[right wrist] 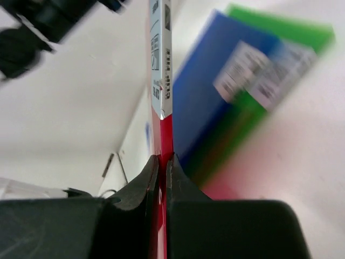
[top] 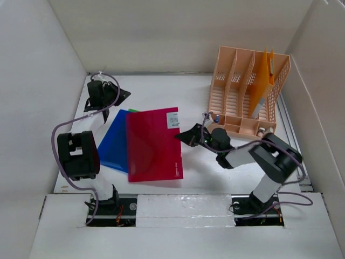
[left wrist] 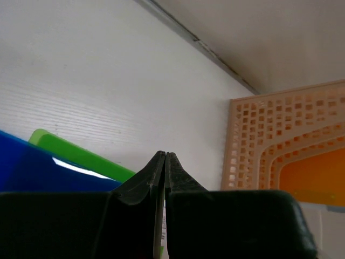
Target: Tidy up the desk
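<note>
The desk is a white tabletop inside white walls. A red folder is held up in the air over a blue folder, and a green folder's edge peeks out behind. My right gripper is shut on the red folder's right edge. In the right wrist view the red folder runs edge-on between the shut jaws, with the blue folder and the green folder beyond. My left gripper is shut and empty, just behind the folders' far corner. Its view shows the blue folder and green folder below.
A peach-orange slotted file rack stands at the back right and holds an orange folder. It also shows in the left wrist view. Small items, one with a blue cap, sit in its front tray. White walls close in on all sides.
</note>
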You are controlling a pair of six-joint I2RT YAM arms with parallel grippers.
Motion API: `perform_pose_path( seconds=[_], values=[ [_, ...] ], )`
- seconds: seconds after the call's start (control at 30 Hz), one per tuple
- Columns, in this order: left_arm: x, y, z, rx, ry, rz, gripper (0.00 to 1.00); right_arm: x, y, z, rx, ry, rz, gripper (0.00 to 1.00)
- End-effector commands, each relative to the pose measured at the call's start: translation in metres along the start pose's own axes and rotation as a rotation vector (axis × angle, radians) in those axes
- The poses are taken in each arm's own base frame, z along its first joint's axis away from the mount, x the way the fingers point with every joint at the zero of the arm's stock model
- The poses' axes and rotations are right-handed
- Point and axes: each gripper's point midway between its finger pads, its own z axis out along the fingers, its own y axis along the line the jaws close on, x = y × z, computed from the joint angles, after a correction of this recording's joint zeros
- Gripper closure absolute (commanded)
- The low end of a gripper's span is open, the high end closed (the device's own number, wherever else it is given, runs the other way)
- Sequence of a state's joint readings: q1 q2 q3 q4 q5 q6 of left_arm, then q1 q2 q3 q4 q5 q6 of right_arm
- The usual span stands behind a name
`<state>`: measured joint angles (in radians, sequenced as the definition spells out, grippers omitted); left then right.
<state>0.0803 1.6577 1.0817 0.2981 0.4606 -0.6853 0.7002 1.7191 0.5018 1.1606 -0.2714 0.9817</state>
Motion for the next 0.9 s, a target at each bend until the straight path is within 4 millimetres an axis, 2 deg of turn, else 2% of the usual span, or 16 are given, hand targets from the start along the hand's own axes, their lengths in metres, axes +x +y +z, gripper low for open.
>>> perform_pose_path(
  seconds=[0.0,0.03,0.07,0.1,0.2,0.23,0.27,0.3,0.37,0.43,0.47,0.63,0.73,0.8,0.87],
  values=[
    [-0.02,-0.053,-0.026,0.175,-0.061,0.02,1.0,-0.059,0.081,-0.005,-0.128,-0.179,-0.23,1.0],
    [-0.022,-0.062,-0.034,0.198,-0.069,0.011,1.0,-0.05,0.075,-0.005,-0.056,-0.15,-0.308,1.0],
    [-0.024,-0.069,-0.038,0.222,-0.078,0.014,1.0,-0.063,0.079,-0.006,-0.013,-0.202,-0.347,1.0],
    [-0.024,-0.073,-0.042,0.238,-0.083,0.01,1.0,-0.075,0.101,-0.014,-0.027,-0.244,-0.382,1.0],
    [-0.026,-0.089,-0.057,0.291,-0.105,0.006,1.0,-0.102,0.109,-0.033,0.067,-0.35,-0.457,1.0],
    [-0.027,-0.096,-0.062,0.311,-0.108,0.011,1.0,-0.116,0.121,-0.049,0.078,-0.403,-0.462,1.0],
    [-0.028,-0.099,-0.064,0.32,-0.108,0.005,1.0,-0.129,0.12,-0.058,0.122,-0.459,-0.465,1.0],
    [-0.028,-0.102,-0.067,0.331,-0.111,0.006,1.0,-0.134,0.122,-0.066,0.138,-0.479,-0.476,1.0],
    [-0.028,-0.111,-0.075,0.368,-0.114,0.002,0.98,-0.156,0.141,-0.091,0.144,-0.575,-0.484,1.0],
    [-0.028,-0.118,-0.08,0.392,-0.11,0.004,0.98,-0.169,0.148,-0.108,0.17,-0.634,-0.47,1.0],
    [-0.028,-0.12,-0.082,0.399,-0.11,0.005,0.98,-0.185,0.158,-0.127,0.18,-0.715,-0.45,1.0],
    [-0.035,-0.137,-0.099,0.441,-0.148,0.066,0.99,-0.226,0.173,-0.172,0.267,-0.866,-0.503,1.0],
    [-0.041,-0.143,-0.107,0.438,-0.179,0.113,0.99,-0.24,0.178,-0.181,0.256,-0.887,-0.512,1.0],
    [-0.041,-0.151,-0.114,0.478,-0.186,0.143,0.99,-0.23,0.18,-0.168,0.205,-0.801,-0.522,1.0],
    [-0.028,-0.17,-0.115,0.53,-0.166,0.2,0.99,-0.215,0.187,-0.156,0.128,-0.727,-0.533,1.0]
  ],
)
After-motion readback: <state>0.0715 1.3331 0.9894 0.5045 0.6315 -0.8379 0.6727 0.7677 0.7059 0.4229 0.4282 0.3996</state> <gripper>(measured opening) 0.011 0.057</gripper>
